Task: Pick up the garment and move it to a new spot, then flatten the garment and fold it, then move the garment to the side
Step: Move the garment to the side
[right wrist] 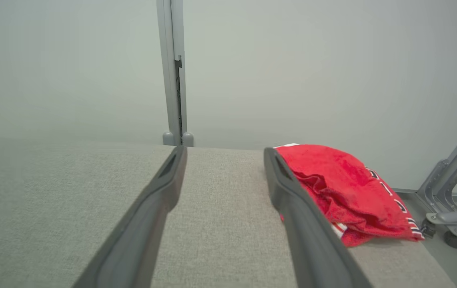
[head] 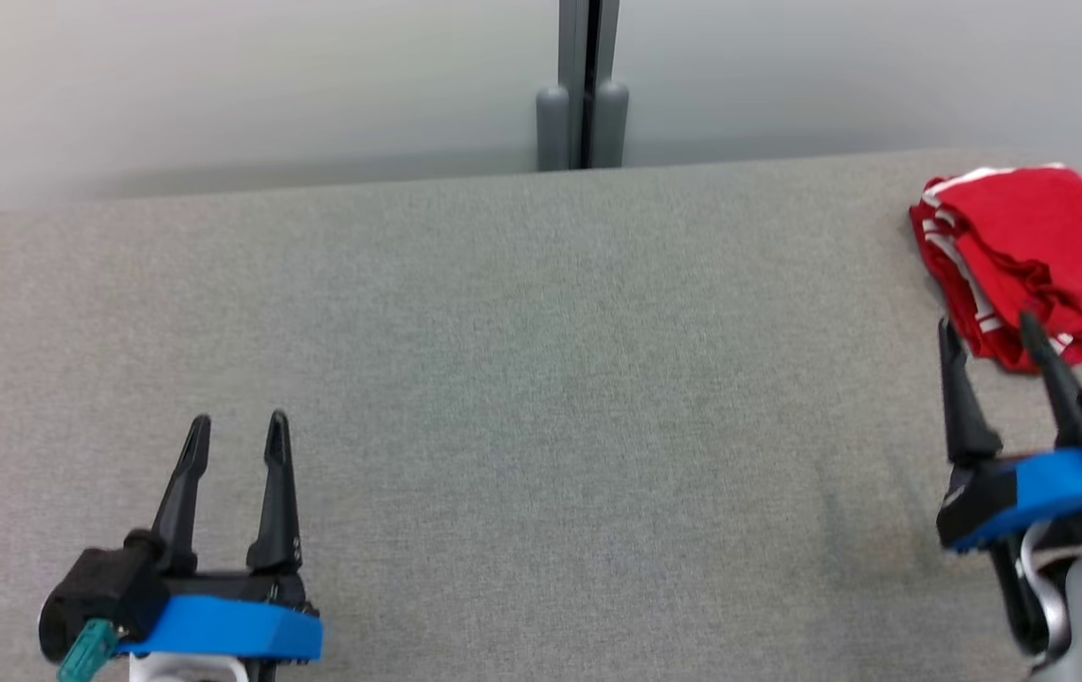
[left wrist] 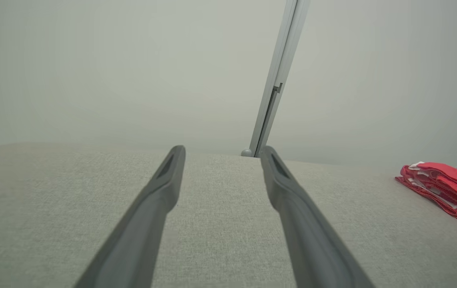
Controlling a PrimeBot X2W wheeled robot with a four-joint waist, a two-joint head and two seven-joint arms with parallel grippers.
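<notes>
At the near left, the left hand [head: 239, 420] hangs well above the grey fabric-covered table [head: 541, 379]. Its two dark fingers are apart with only table cloth showing in the gap, and they point toward the far edge. At the near right, a little farther in, the right hand [head: 987, 324] likewise has its fingers spread and grips nothing. Just beyond its fingertips lies the red garment [head: 1043, 237], folded into a compact, slightly rumpled stack with white striped trim and some lettering. It rests at the far right of the table, close to the right edge and well apart from the left hand. In the head view one finger of the right hand overlaps the garment's near edge, but it does not touch the cloth. Beyond the table's far edge stands a pale wall [head: 219, 85] divided by a grey vertical post [head: 584, 85]. Off the right end, a grey metal frame [right wrist: 452, 218] on a castor stands on the floor.
</notes>
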